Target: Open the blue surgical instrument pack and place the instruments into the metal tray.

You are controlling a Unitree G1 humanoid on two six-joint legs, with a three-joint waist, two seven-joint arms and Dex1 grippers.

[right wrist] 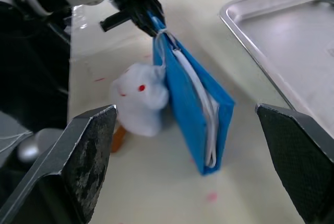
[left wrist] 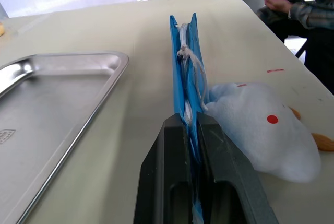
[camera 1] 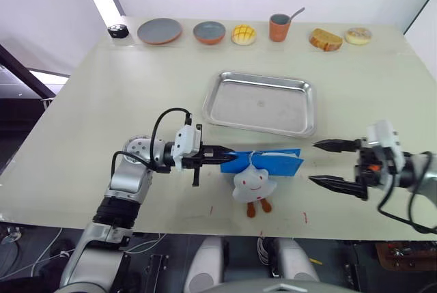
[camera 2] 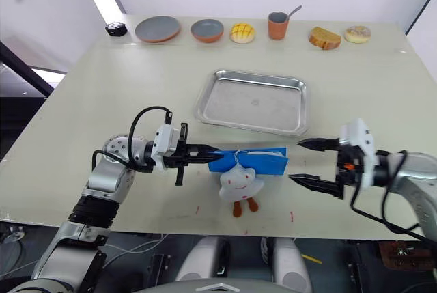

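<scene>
Pinching one end of the blue surgical instrument pack [camera 1: 268, 162], the left end effector [camera 1: 217, 157] risks letting it swing or slip as the open right end effector [camera 1: 326, 163] closes on its far end.

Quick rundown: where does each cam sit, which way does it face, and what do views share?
Left and right eye views: head stereo pair, looking forward and down at the table; both arms show.
Left wrist view: looks along the left tool, shut on the blue surgical instrument pack.
Right wrist view: looks between the right tool's open fingers toward the pack and the left tool.
Shared: pack, white toy, metal tray.
</scene>
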